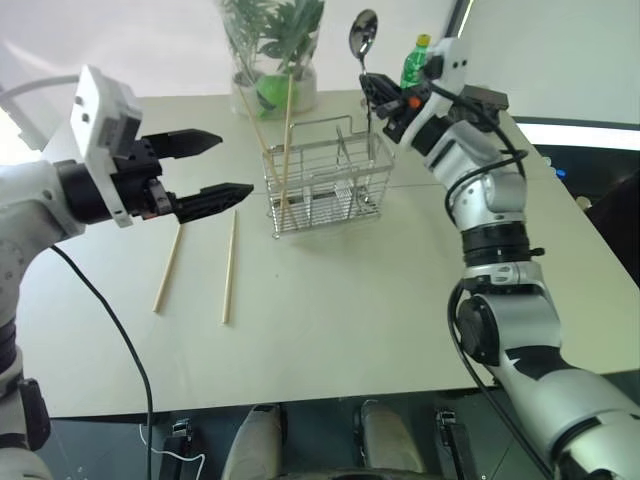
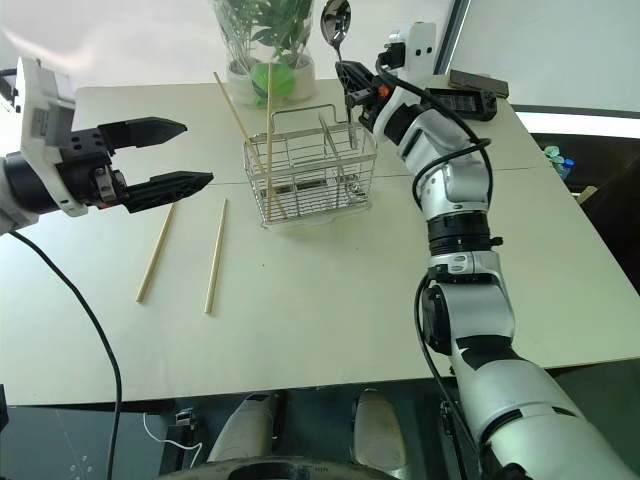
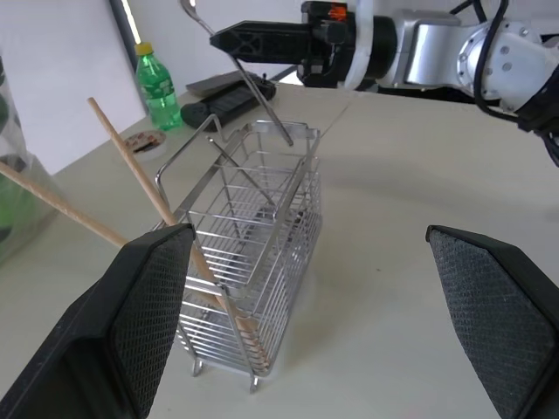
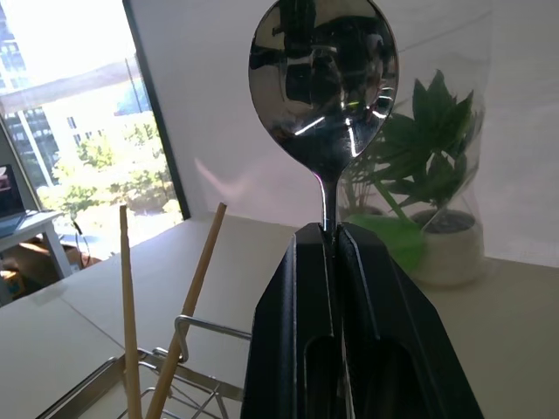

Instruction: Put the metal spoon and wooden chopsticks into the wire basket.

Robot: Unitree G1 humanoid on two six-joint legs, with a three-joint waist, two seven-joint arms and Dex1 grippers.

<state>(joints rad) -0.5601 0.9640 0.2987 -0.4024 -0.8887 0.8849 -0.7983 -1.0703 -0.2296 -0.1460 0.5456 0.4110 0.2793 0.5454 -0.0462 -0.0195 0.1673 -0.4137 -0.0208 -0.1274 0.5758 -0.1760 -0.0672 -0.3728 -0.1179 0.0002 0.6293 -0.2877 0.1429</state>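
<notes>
Head view, right gripper (image 1: 378, 97): clamped on the handle of the metal spoon (image 1: 362, 36), which stands upright with its bowl on top, over the far right end of the wire basket (image 1: 327, 182).
Head view, left gripper (image 1: 205, 167): jaws spread wide and empty, held level above the table (image 1: 350, 300), left of the basket.
Head view, wooden chopsticks: two stand leaning in the basket's left end (image 1: 284, 150); two more lie flat on the table (image 1: 228, 265), near each other, left of the basket and in front of the left gripper.
Head view, background: a potted plant (image 1: 272, 40) stands behind the basket, a green bottle (image 1: 414, 62) behind the right gripper.
Left wrist view: the left fingers (image 3: 144, 305) stand far apart either side of the basket (image 3: 253, 262); the spoon handle (image 3: 258, 92) slants down to the basket's far rim, held by the right gripper (image 3: 229, 39).
Right wrist view: the right fingers (image 4: 288, 332) are pressed together on the spoon's neck (image 4: 325, 201), bowl above them; two chopstick tips (image 4: 196, 288) rise from the basket corner (image 4: 188, 332).
</notes>
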